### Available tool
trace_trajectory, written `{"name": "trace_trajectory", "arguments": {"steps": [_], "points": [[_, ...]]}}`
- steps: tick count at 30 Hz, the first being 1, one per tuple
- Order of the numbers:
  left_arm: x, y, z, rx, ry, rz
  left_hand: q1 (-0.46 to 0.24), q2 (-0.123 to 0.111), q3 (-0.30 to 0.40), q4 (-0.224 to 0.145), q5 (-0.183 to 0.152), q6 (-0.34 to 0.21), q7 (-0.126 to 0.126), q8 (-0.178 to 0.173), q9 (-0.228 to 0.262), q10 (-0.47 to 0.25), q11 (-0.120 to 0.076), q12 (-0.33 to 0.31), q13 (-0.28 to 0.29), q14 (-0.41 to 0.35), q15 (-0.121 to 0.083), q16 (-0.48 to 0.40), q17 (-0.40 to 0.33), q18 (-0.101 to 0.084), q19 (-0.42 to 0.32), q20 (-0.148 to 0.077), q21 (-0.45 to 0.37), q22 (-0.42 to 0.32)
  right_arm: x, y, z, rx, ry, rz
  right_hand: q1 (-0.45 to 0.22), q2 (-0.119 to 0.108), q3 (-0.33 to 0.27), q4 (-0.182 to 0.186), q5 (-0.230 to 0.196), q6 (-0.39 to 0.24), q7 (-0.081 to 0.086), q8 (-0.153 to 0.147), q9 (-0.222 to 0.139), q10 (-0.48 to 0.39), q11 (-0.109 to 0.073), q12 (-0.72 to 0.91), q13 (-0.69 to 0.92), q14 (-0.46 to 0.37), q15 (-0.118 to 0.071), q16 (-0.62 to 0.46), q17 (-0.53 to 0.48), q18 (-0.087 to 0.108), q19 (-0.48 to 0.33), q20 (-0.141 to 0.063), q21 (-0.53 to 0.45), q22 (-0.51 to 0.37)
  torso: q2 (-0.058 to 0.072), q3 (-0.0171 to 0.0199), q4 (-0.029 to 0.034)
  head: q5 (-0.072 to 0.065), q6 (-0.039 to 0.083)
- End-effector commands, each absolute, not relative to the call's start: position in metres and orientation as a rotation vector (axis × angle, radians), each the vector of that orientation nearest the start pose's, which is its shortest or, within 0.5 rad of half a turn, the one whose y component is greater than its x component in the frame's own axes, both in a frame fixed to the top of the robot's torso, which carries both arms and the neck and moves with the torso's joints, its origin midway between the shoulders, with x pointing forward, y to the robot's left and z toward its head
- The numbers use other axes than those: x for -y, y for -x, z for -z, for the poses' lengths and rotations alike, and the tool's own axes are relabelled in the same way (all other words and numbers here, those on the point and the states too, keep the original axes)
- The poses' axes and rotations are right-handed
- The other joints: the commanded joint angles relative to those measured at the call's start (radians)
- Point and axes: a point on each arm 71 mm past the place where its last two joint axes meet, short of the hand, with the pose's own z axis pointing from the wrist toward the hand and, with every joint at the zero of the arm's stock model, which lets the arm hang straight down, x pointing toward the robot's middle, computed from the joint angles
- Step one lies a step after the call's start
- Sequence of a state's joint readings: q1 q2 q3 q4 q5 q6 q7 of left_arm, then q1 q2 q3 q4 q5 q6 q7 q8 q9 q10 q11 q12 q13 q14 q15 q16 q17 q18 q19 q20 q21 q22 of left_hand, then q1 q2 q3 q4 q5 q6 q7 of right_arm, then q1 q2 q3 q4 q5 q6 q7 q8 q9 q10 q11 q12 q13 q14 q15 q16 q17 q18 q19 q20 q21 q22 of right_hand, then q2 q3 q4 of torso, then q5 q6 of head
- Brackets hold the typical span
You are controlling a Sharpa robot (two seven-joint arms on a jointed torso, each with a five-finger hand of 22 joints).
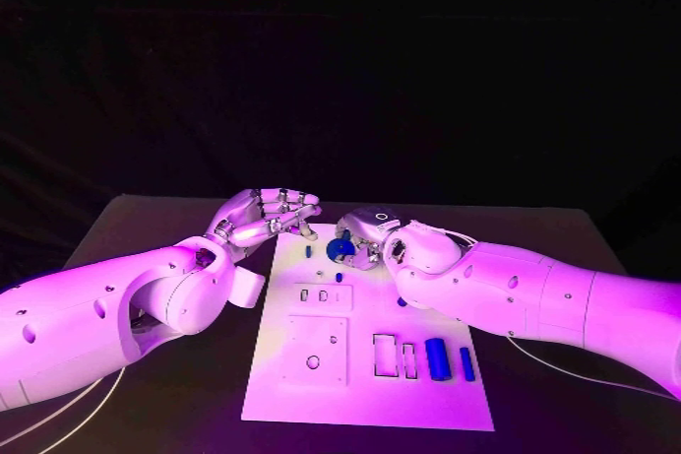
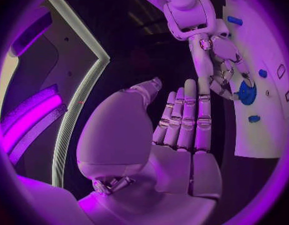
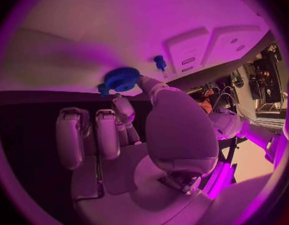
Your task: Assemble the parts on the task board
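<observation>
Right fingers (image 3: pixel 146 83): one tip and the thumb are pinching the blue gear (image 3: pixel 122 78) by its toothed rim; the others are lying curled beside them.
Right hand (image 1: pixel 366 239): hanging over the far end of the board (image 1: pixel 369 400), holding the gear just above its surface.
Gear: sitting near the board's far edge, about midway across (image 1: pixel 340 249).
Left fingers (image 2: pixel 185 117): lying loosely bent side by side, holding nothing.
Left hand (image 1: pixel 264 218): hovering just off the board's far left corner, apart from the right hand.
Peg (image 3: pixel 160 62): a small blue one standing on the board just beside the gear.
Cylinders (image 1: pixel 437 359): two blue ones lying side by side near the board's near right corner.
Table (image 1: pixel 156 227): black, carrying the board in its middle.
</observation>
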State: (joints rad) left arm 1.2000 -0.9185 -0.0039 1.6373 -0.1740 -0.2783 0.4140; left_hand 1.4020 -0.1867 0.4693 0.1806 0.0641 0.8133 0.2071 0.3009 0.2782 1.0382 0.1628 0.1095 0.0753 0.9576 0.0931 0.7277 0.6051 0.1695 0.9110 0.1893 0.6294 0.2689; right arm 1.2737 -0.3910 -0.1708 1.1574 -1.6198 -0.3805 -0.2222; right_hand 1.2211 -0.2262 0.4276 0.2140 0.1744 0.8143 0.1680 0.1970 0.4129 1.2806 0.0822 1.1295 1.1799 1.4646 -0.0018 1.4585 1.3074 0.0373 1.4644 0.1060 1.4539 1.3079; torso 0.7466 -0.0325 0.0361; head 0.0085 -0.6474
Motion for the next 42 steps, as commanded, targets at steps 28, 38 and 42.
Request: {"name": "trace_trajectory", "arguments": {"steps": [28,38,42], "points": [[-0.217,-0.472,0.151,-1.427,0.882,1.616,-0.004,0.006,0.003,-0.002,-0.006,-0.007,0.014,-0.005,0.001,-0.008,-0.001,-0.007,-0.001,-0.012,0.004,0.003,-0.002,0.009,-0.014,0.002,0.008,0.002,0.246,-0.513,0.166,-1.635,-0.024,-0.731,0.098,0.011,-0.018,-0.054,-0.036,0.013,-0.003,-0.043,0.009,0.028,-0.006,0.053,0.045,0.072,0.004,0.025,0.112,-0.01,0.04,0.003,0.03,0.184,-0.024,0.0158,-0.0411,0.004,-0.001],[-0.218,-0.473,0.153,-1.431,0.884,1.616,-0.005,0.006,0.003,-0.002,-0.006,-0.007,0.014,-0.005,0.001,-0.008,-0.001,-0.007,-0.001,-0.013,0.004,0.003,-0.002,0.009,-0.016,0.002,0.008,0.002,0.285,-0.518,0.193,-1.687,-0.039,-0.665,0.132,0.0,-0.008,-0.081,-0.012,0.019,-0.005,-0.05,0.013,0.028,-0.008,0.057,0.049,0.073,0.002,0.028,0.116,-0.011,0.041,0.002,0.032,0.188,-0.026,0.0241,-0.0451,0.005,-0.01],[-0.218,-0.473,0.153,-1.432,0.884,1.616,-0.004,0.006,0.003,-0.002,-0.006,-0.007,0.014,-0.005,0.002,-0.008,-0.001,-0.007,-0.001,-0.014,0.004,0.002,-0.003,0.009,-0.017,0.002,0.008,0.002,0.286,-0.521,0.202,-1.704,-0.049,-0.646,0.136,-0.002,-0.007,-0.084,-0.012,0.019,-0.006,-0.051,0.013,0.029,-0.008,0.058,0.05,0.073,0.002,0.028,0.117,-0.011,0.041,0.002,0.032,0.187,-0.027,0.0246,-0.0439,0.005,-0.011]]}}
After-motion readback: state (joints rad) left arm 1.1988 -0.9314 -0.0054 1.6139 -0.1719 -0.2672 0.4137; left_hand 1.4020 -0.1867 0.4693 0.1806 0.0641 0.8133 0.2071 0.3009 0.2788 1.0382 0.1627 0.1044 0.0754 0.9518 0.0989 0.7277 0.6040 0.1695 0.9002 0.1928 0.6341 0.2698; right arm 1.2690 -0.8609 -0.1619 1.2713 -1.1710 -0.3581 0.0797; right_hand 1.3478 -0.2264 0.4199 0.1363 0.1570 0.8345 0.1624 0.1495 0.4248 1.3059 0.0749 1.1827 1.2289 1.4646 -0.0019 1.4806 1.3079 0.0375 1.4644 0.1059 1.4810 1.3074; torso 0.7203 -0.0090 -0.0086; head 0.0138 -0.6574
